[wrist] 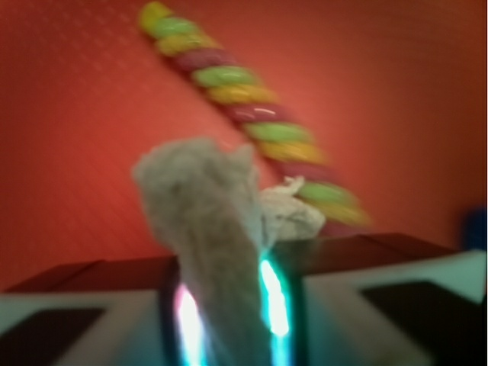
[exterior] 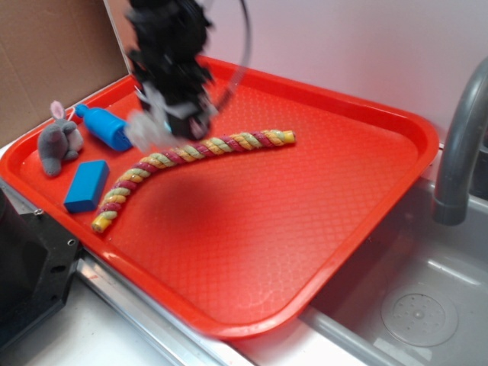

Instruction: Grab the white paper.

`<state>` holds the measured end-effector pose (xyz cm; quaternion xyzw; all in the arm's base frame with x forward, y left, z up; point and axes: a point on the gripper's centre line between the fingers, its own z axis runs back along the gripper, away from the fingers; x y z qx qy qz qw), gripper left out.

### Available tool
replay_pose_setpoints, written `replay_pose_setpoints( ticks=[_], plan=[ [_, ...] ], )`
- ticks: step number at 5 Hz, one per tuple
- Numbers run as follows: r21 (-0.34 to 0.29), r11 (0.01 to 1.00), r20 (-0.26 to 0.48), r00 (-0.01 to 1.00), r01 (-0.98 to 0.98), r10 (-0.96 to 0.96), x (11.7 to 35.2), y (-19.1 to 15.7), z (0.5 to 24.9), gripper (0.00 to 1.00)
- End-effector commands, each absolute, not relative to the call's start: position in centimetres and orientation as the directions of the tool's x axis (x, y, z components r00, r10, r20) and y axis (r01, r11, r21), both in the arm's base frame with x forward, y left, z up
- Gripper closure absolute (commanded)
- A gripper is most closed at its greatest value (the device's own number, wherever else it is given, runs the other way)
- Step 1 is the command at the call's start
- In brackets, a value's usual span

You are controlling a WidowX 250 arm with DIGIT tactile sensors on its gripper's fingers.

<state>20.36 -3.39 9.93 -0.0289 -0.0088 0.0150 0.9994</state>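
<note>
The gripper (exterior: 169, 114), blurred at upper left of the exterior view, is pinching the white paper (wrist: 206, 229) between its fingers, above the red tray (exterior: 320, 229) just beside the multicoloured rope (exterior: 191, 152). Advice: keep the grip firm and lift straight up, avoiding snagging the rope.

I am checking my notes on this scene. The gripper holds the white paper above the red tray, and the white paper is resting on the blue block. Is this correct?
Not quite. The gripper does hold the white paper above the red tray, but the paper is not on the blue block. The exterior view shows the block lying apart, near the tray's left edge, with nothing on it.
</note>
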Motion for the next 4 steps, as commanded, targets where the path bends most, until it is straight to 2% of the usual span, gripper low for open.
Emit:
replay_pose_setpoints(
  ticks=[1,2,3,4],
  plan=[
    [0.068,0.971,0.084,0.972,-0.227,0.221,17.6,-0.3,21.1,1.00],
    [0.049,0.961,0.122,0.957,-0.272,0.265,17.1,0.9,24.4,1.00],
    [0.062,0.968,0.169,0.958,-0.245,0.232,18.0,0.5,26.6,1.00],
    [0.063,0.978,0.179,0.966,-0.199,0.185,18.4,-0.6,27.2,1.00]
  ],
)
